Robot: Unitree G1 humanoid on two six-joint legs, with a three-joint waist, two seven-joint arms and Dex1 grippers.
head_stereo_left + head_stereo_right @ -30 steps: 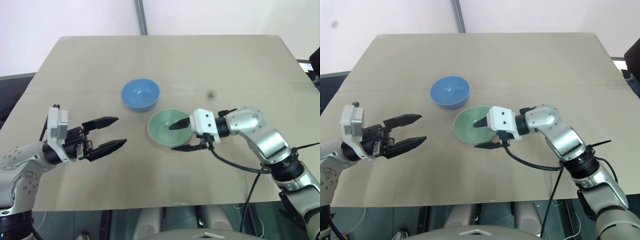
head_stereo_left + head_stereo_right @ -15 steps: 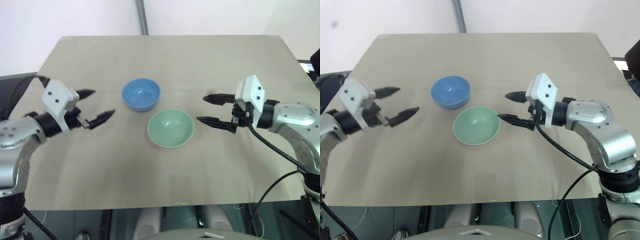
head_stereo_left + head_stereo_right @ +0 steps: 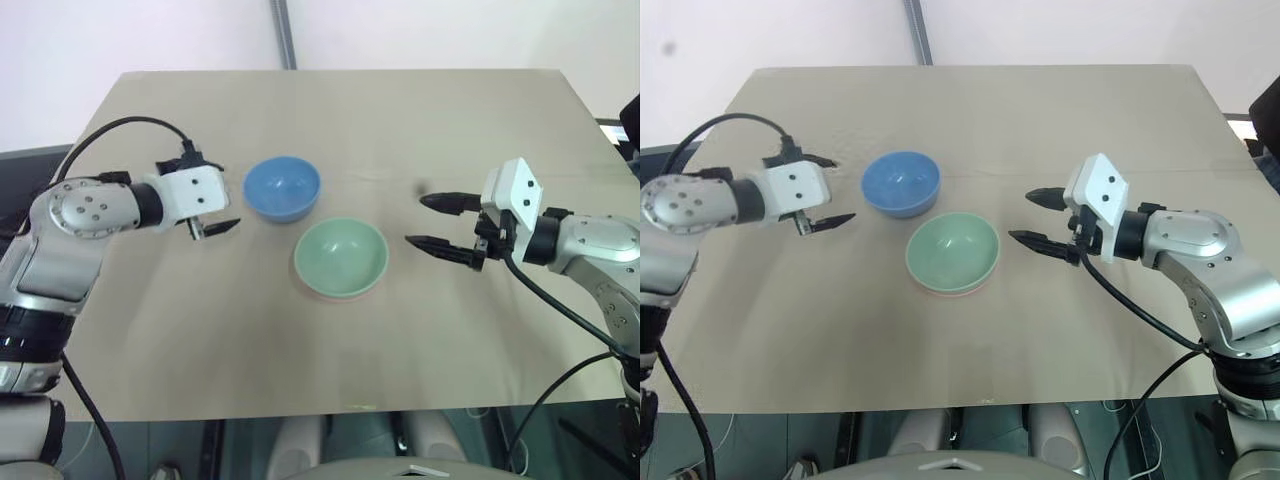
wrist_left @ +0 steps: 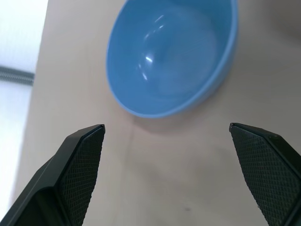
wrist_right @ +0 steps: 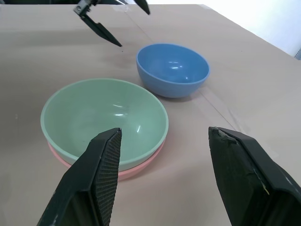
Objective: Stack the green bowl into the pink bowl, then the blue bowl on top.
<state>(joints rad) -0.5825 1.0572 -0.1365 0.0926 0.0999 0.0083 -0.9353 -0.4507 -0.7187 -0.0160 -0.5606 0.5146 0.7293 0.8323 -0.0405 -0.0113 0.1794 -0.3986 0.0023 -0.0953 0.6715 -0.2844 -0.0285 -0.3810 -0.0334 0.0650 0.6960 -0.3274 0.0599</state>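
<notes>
a: what's on the surface (image 3: 330, 110) besides the bowls?

b: very little. a grey pole (image 3: 284, 33) rises behind its far edge, and black cables trail from both arms. nothing lies between either end effector and the bowls.

a: where are the bowls?

b: the green bowl (image 3: 340, 256) sits nested in the pink bowl (image 5: 131, 172) near the middle. the blue bowl (image 3: 282, 188) stands on its own just beyond them and a little to the left, close but apart, upright and empty.

a: anything hard to see?

b: of the pink bowl you get a thin rim under the green one, clearest from the right wrist. the upper finger of the left end effector (image 3: 820, 192) is largely hidden behind its white housing in the head views.

a: and the end effectors?

b: the left one hangs just left of the blue bowl, fingers spread wide and empty; in its wrist view the bowl lies ahead between the two tips, untouched. the right end effector (image 3: 432, 221) is off to the right of the stacked pair, fingers parted, gripping nothing and clear of the bowls.
</notes>
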